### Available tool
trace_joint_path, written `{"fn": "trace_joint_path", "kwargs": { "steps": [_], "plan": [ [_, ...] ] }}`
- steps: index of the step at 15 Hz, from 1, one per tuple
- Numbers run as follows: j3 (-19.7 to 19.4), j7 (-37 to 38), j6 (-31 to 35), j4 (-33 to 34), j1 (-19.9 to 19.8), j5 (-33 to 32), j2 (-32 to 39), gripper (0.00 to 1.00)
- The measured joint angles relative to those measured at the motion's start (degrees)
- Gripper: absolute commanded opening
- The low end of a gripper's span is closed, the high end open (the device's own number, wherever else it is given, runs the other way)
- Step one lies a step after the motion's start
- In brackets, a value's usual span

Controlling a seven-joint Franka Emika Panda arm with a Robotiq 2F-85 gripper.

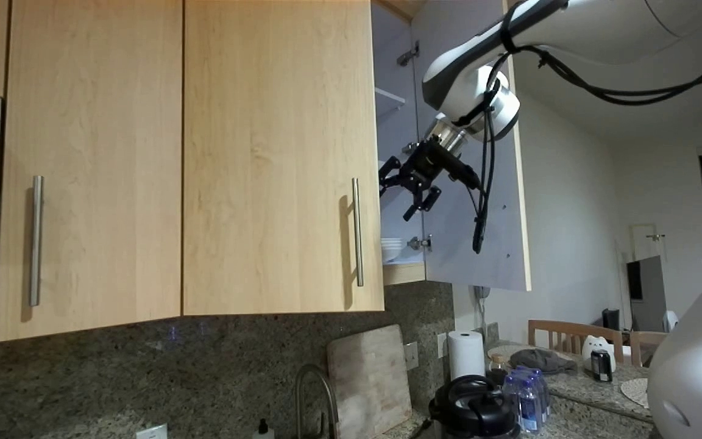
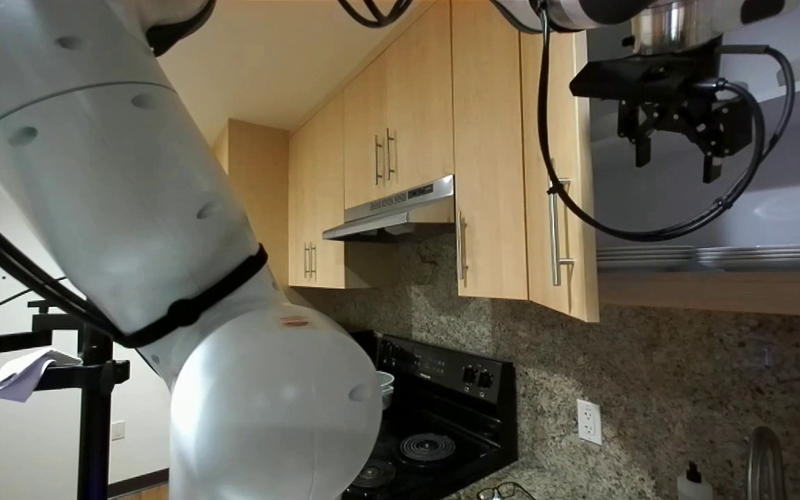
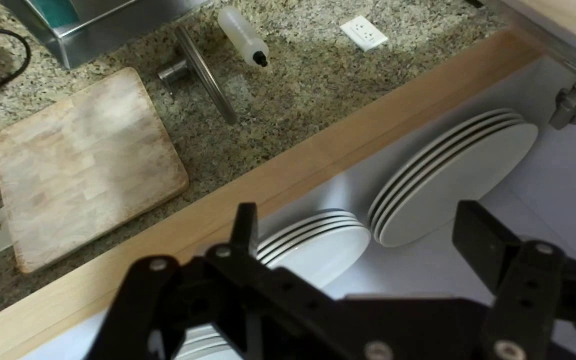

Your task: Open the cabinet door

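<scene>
Found fingers (image 3: 485,245) spread wide apart, gripping nothing, before an open cabinet (image 2: 719,290). Noted stacks of white plates (image 3: 463,185) inside. To the right, observed a white-grey panel (image 1: 451,250) swung outward, partly hidden behind the arm (image 1: 601,30). Below, recorded a cutting board (image 1: 369,378) leaning against the stone backsplash (image 1: 113,378), with a black cooker (image 1: 476,408) and a paper-towel roll (image 1: 465,355) farther right. Located the cabinet door (image 1: 278,152) just left of the fingers in an exterior view, beside a matching wood door (image 1: 89,152). Found it tall, flat, pale-grained and partly swung out, with a vertical steel bar handle (image 1: 358,231) along the right edge. Noted a black cable (image 2: 650,236) crossing in front in an exterior view.
</scene>
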Motion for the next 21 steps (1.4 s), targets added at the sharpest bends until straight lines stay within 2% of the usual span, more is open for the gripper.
{"fn": "trace_joint_path", "kwargs": {
  "steps": [17, 21],
  "plan": [
    [3.3, -0.6, 0.3, 0.5, 4.5, -1.9, 0.0, 1.00],
    [5.6, -0.6, 2.6, -1.1, 4.9, -1.9, -0.1, 1.00]
  ]
}}
